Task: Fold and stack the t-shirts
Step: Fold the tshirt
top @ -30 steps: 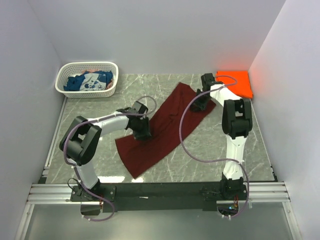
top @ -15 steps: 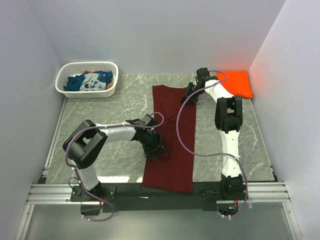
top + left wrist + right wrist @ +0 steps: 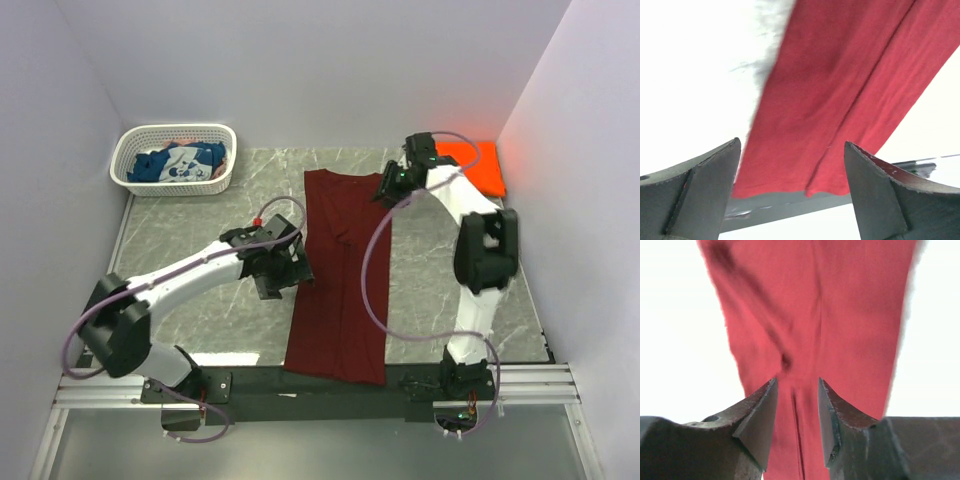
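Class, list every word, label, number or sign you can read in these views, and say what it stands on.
No text can be read in any view.
The white print on the blue t-shirt in the basket: too small to read.
The maroon t-shirt and the orange t-shirt: plain.

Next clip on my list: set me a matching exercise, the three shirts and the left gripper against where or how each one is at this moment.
Things
1. maroon t-shirt
2. orange t-shirt
3. blue t-shirt
4. left gripper

Places or states
A. inside the white basket
B. open, holding nothing
C. laid out lengthwise down the middle of the table
D. at the table's far right corner

Pairs: 1-C, 2-D, 3-A, 4-B
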